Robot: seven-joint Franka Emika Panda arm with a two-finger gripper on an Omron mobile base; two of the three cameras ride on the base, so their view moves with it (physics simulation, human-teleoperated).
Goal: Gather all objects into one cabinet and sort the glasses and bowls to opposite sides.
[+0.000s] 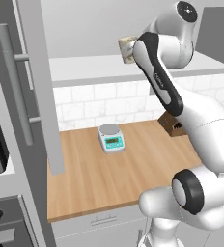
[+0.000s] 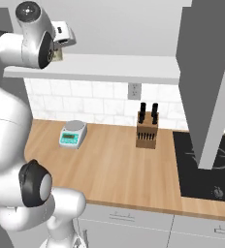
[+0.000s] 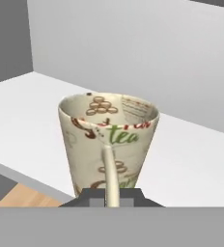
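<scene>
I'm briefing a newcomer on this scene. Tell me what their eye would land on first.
The white arm reaches up to the cabinet shelf, its gripper shut on the handle of a cream mug printed with "tea", at the shelf's front edge. Below, on the wooden counter, a small scale sits near the tiled wall, and a knife block stands beside the black cooktop.

Around the mug (image 3: 109, 142) you have bare white shelf (image 3: 191, 159) on both sides of the hand view, closed by the back wall and a grey side wall at upper left. In the right base view the open cabinet door (image 2: 209, 82) blocks the right.
</scene>
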